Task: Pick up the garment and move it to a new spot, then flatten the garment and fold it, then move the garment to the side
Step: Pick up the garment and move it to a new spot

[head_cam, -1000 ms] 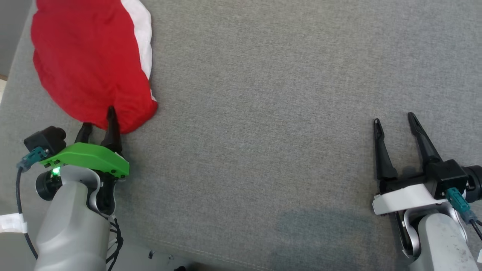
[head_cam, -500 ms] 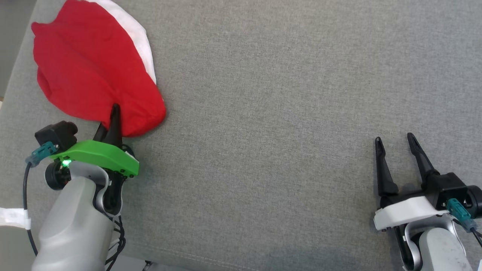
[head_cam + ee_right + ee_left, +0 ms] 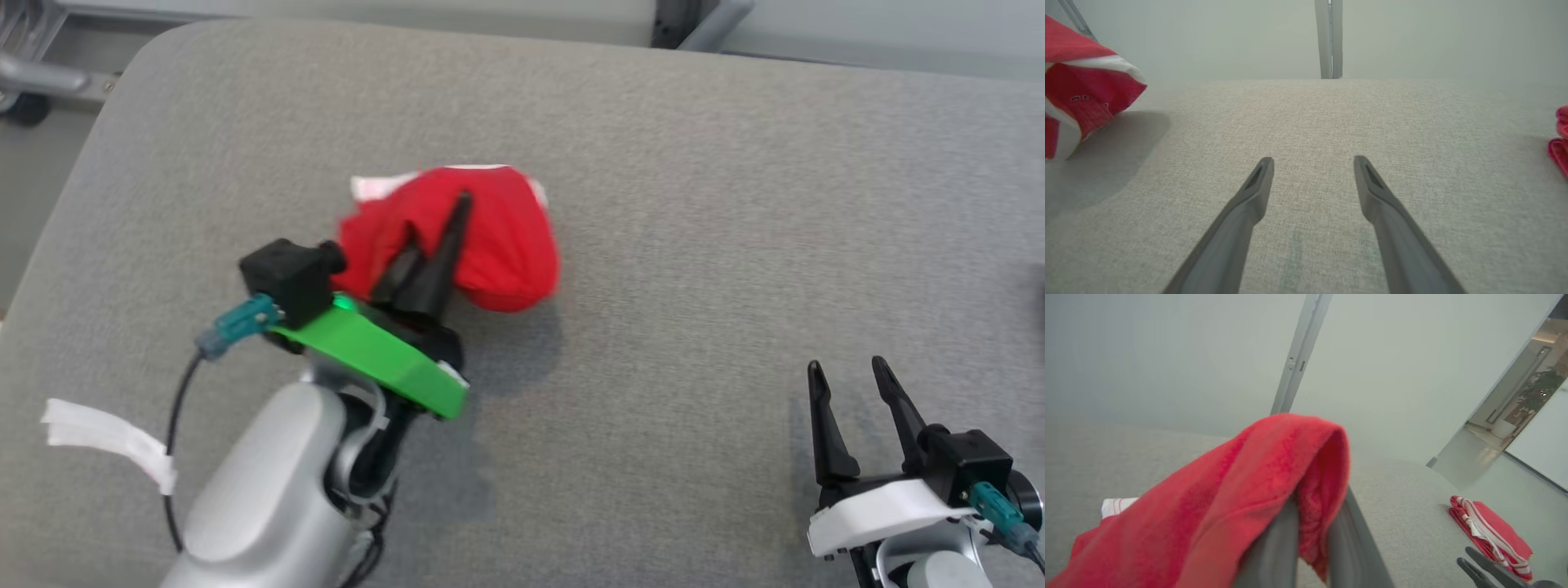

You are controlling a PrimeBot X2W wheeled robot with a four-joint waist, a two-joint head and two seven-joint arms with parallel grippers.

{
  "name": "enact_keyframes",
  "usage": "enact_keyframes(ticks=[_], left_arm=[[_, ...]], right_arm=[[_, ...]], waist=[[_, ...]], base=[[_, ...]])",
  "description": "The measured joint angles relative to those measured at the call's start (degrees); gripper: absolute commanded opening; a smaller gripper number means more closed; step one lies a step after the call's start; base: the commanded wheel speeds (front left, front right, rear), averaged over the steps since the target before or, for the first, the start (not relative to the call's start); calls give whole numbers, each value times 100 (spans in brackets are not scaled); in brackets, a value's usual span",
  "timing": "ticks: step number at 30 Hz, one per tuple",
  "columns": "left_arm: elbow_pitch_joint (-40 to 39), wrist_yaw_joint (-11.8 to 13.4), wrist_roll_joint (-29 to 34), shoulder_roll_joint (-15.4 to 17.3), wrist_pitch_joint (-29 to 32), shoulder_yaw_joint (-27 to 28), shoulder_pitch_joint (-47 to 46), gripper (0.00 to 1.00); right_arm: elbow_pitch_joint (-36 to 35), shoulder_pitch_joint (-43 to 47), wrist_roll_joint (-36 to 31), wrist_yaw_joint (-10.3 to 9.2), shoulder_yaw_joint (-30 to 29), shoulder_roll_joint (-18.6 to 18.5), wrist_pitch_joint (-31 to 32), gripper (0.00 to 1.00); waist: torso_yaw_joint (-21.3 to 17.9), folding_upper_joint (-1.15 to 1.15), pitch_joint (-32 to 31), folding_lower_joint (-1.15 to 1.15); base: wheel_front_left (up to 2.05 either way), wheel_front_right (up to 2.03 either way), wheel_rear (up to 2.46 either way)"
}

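Note:
The garment (image 3: 506,245) is red cloth with white trim, bunched up and hanging above the grey table (image 3: 694,204), its shadow on the fabric below. My left gripper (image 3: 439,224) is shut on the garment's near edge. In the left wrist view the red garment (image 3: 1229,494) drapes over both fingers (image 3: 1278,539) and hides their tips. My right gripper (image 3: 847,367) stands open over bare table at the lower right, and its wrist view shows the gripper (image 3: 1312,160) with nothing between the fingers. The garment (image 3: 1081,94) hangs at that view's left edge.
A second, folded red cloth with white stripes (image 3: 1490,535) lies at the table's right side; its edge (image 3: 1560,143) shows in the right wrist view. The table's rounded far-left corner (image 3: 139,57) and far edge are near. A metal frame (image 3: 33,73) stands behind.
My left gripper shut on the garment's edge, then lifted it bunched off the table and carried it right toward the middle. The head camera has tilted up. The right gripper stays open.

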Motion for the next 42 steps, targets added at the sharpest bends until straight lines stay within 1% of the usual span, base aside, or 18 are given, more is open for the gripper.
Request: enact_keyframes(ticks=[5,8,11,12,14,15,18,21,22,24,27,31,36,38,39,42], left_arm=[[-1272,175,15,-203,558,-482,166,0],[-1924,229,-146,-424,856,-737,237,0],[-2357,250,-570,-628,1126,-964,353,0],[-2417,281,-635,-669,1194,-1023,378,0],[-2437,355,-577,-680,1243,-1111,368,0],[-2386,370,-570,-688,1255,-1140,371,0],[-2043,415,-910,-740,1302,-1131,483,0],[-1541,420,-1343,-745,1438,-993,553,0],[-1352,422,-1349,-691,1450,-953,554,0],[-918,503,-1272,-503,1527,-889,536,0],[-305,601,-1413,-314,1589,-668,542,0],[648,680,-1568,-29,1685,-369,494,0],[1276,665,-1833,18,1685,-113,452,0],[1470,639,-1914,-10,1644,-26,425,22],[1580,626,-1920,-21,1634,-5,407,22],[1846,602,-1922,-44,1518,29,361,35]], right_arm=[[2,142,125,-1,-15,1,0,100],[-1,148,168,-1,-2,0,0,100],[-5,145,225,-1,-1,0,0,100],[-7,139,236,-1,11,0,0,100],[-11,121,282,-1,30,0,0,100],[-11,120,305,-1,26,-1,0,100],[-11,116,369,-1,29,-1,0,100],[5,125,420,-1,36,0,0,100],[8,127,432,-1,38,0,0,100],[15,137,464,-1,24,-1,0,100],[16,163,483,-1,2,-1,0,100],[35,249,498,-1,1,-1,0,100],[57,254,458,-1,-25,-1,0,100],[73,255,428,-1,-33,-1,0,100],[80,257,413,-1,-35,-1,0,100],[97,255,397,-1,-16,-1,0,100]], waist=[[-378,0,-201,0],[-633,0,-268,0],[-901,0,-307,0],[-990,0,-314,0],[-1175,0,-320,0],[-1267,0,-320,0],[-1541,0,-315,0],[-1795,0,-302,0],[-1873,0,-299,0],[-2022,0,-292,0],[-2205,0,-281,0],[-2350,0,-271,0],[-2257,0,-291,0],[-2197,0,-307,0],[-2166,0,-316,0],[-2073,0,-339,0]], base=[[0,0,0],[0,0,0],[0,0,0],[0,0,0],[0,0,0],[0,0,0],[0,0,0],[0,0,0],[0,0,0],[0,0,0],[0,0,0],[0,0,0],[0,0,0],[0,0,0],[0,0,0],[0,0,0]])
